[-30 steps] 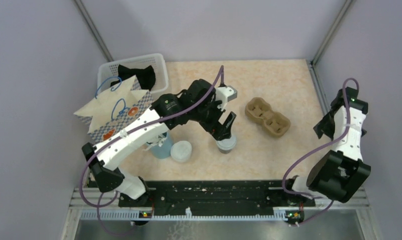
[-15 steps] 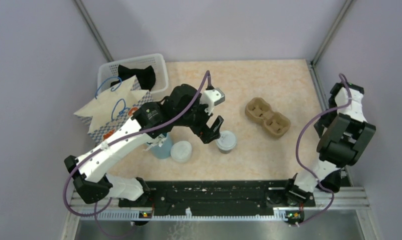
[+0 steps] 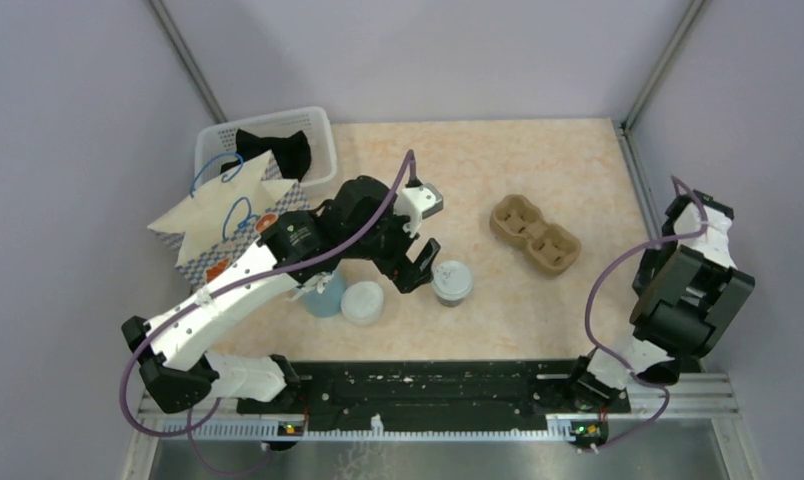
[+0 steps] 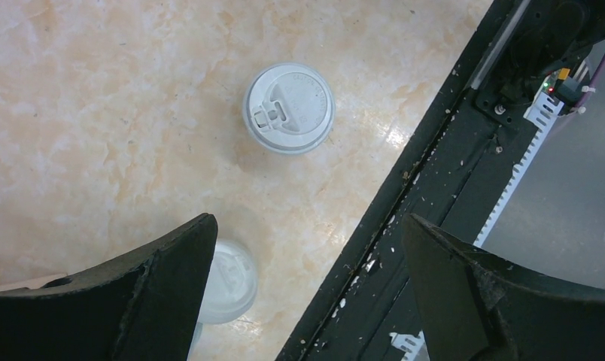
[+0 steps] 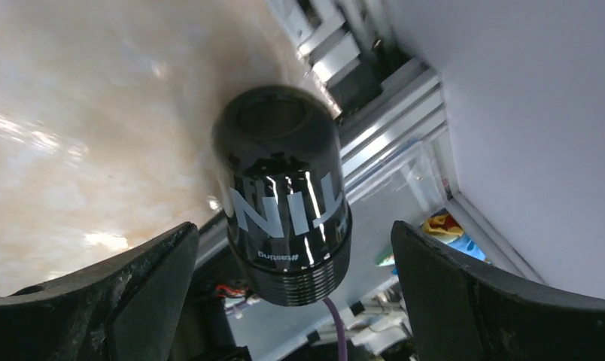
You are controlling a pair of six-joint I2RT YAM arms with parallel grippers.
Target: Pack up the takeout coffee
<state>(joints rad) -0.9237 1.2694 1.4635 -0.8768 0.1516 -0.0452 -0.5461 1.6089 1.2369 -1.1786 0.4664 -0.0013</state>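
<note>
At the far left a patterned paper bag (image 3: pixel 223 225) is seen in front of a white basket (image 3: pixel 318 125). Nearer the arms, a light blue cup (image 3: pixel 323 297) and a pale round lid (image 3: pixel 363 302) are set side by side. Just right of these the left gripper (image 3: pixel 418 265) is held over the table (image 3: pixel 578 160), its jaws spread wide and nothing between them.

The takeout coffee (image 3: pixel 452 282) stands upright just beside that gripper on its right, lid up, so its long axis is vertical. In the left wrist view the coffee is found ahead of the fingertips, beyond the gap and a little toward the left-hand finger, not bracketed by them.

Further right a cardboard cup carrier (image 3: pixel 535 235) lies with both wells unfilled, apart from the cup. At the right edge the right arm is folded back; the right gripper (image 5: pixel 290 226) is shown with jaws wide and empty.

The left arm is judged much the nearer. The grasp is judged to depend on its jaws being carried forward until the cup's sides lie between them.
</note>
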